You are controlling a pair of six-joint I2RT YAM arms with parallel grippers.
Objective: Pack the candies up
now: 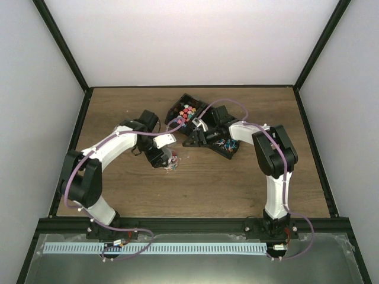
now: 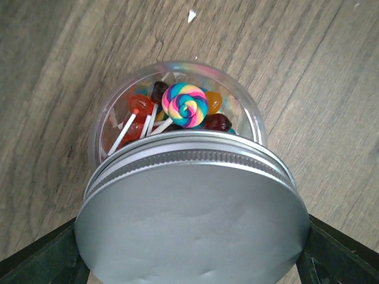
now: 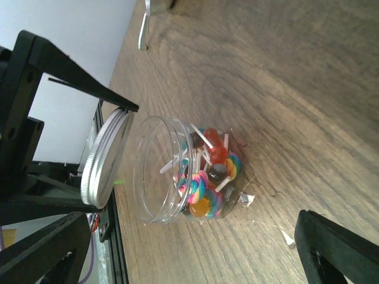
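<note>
Wood counter (image 1: 207,189): candies (image 2: 185,105) sit in clear jar (image 3: 160,171) just below left tool (image 2: 192,254), which is clamped on lid (image 2: 195,219), not yet seated; right tool (image 1: 200,137) fingers apart, jar ahead of it. Packing looks mostly done, capping left.

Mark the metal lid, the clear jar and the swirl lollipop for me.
metal lid (image 2: 192,222), left wrist view, centre of its flat top
clear jar (image 3: 161,131), right wrist view, threaded neck wall
swirl lollipop (image 2: 185,105), left wrist view, middle of disc

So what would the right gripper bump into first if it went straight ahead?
Most likely the jar of candies; it sits between the fingers of the open right gripper. The lid in the left gripper is off to one side. Depth is hard to tell.
</note>
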